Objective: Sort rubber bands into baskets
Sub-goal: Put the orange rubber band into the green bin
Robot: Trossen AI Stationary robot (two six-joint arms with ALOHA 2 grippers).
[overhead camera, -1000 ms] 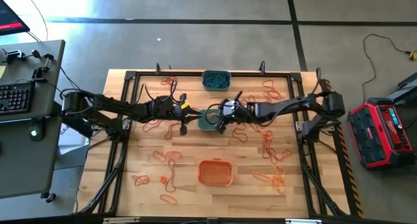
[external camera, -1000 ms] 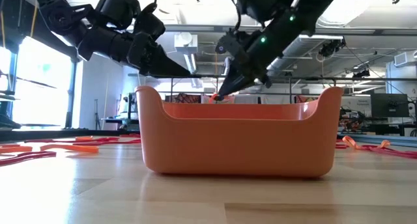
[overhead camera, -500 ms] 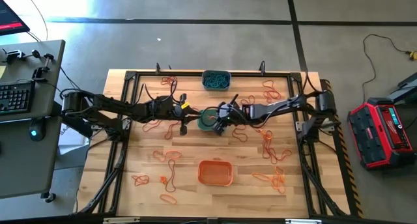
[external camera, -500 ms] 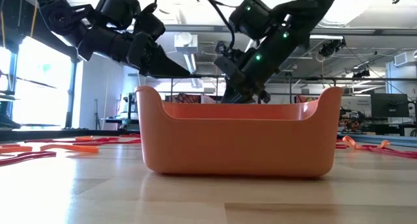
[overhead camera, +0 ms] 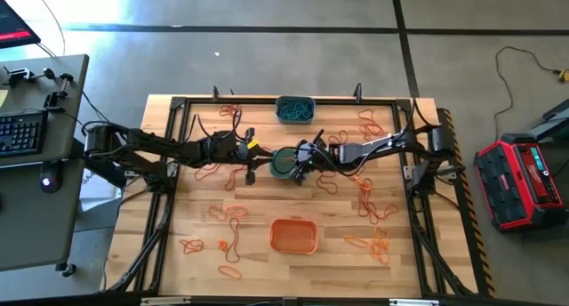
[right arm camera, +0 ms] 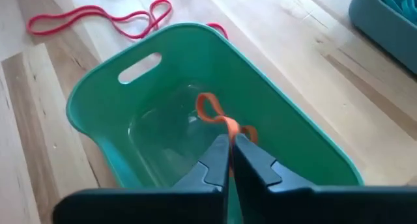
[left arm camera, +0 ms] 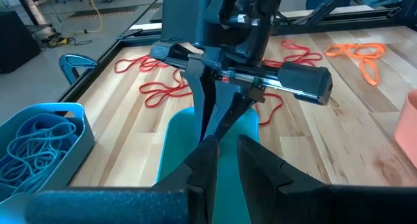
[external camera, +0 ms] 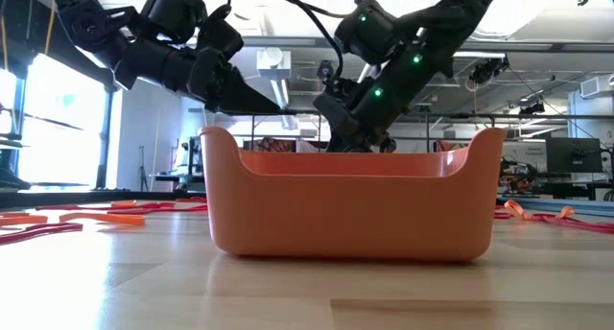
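The teal-green basket (overhead camera: 283,155) stands at mid-table. My right gripper (right arm camera: 230,140) reaches down into it from the table's right, shut on an orange rubber band (right arm camera: 208,110). In the low view the orange basket (external camera: 345,205) hides its fingertips. My left gripper (left arm camera: 226,142) hovers just left of the teal basket (left arm camera: 176,136), slightly open, with nothing between its fingers. The grey-blue basket (overhead camera: 278,106) at the far edge holds blue bands. The orange basket (overhead camera: 293,236) stands nearer the front. My right gripper pinches one end of the orange band (right arm camera: 229,126) between its two fingertips (right arm camera: 215,155). The fingers slant down from the table's right. The band hangs below them inside the teal basket, slack; whether its loop touches the floor I cannot tell.
Loose orange bands (overhead camera: 373,199) and red bands (overhead camera: 209,173) lie scattered over the wooden tabletop on both sides, with more red ones (left arm camera: 169,87) beyond the teal basket. A black frame (overhead camera: 169,164) borders the work area.
My right gripper has sunk with the orange band into the teal basket and shifted a little toward the table's left. In the low view its tip and the band have dropped behind the orange basket's rim.
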